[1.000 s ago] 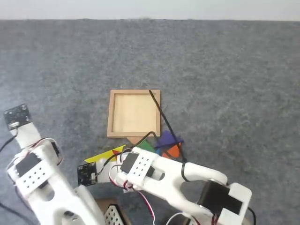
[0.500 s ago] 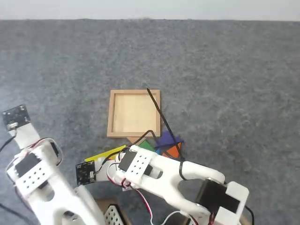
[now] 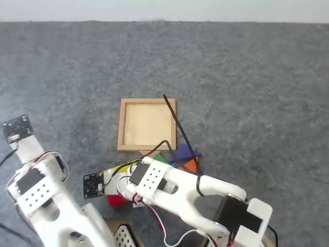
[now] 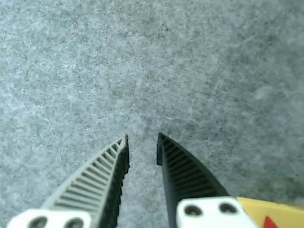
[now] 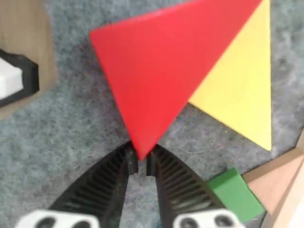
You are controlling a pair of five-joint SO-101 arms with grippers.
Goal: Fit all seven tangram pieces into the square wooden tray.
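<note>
Right pincer pinches one corner of the red triangular tangram piece, jaws pressed onto the tip. The piece fans out beyond the fingertips and overlaps an edge of the yellow triangular tangram piece just past it. Close beside one jaw sits the green tangram piece, right next to a pale wood-coloured tangram piece.

In the high view the red piece sits by the right arm's wrist, on the robot's side. Square wooden tray lies well beyond the pincer, past the pile, with nothing in it. Purple tangram piece and orange tangram piece lie between arm and tray corner. Left pincer hangs off to the side over grey carpet, jaws a little spread, holding nothing.

Change: a second ago a sliver of red peeked over a long yellow strip near the tray's front rim. Now the red has come back toward the robot base, and the arm covers most of that strip. The jaws have shut at just the tip and the piece still overlaps the yellow one. It is farther from the tray, so the carry-over remains, and zero of seven are placed. Tray, purple, orange and left arm are unchanged.
</note>
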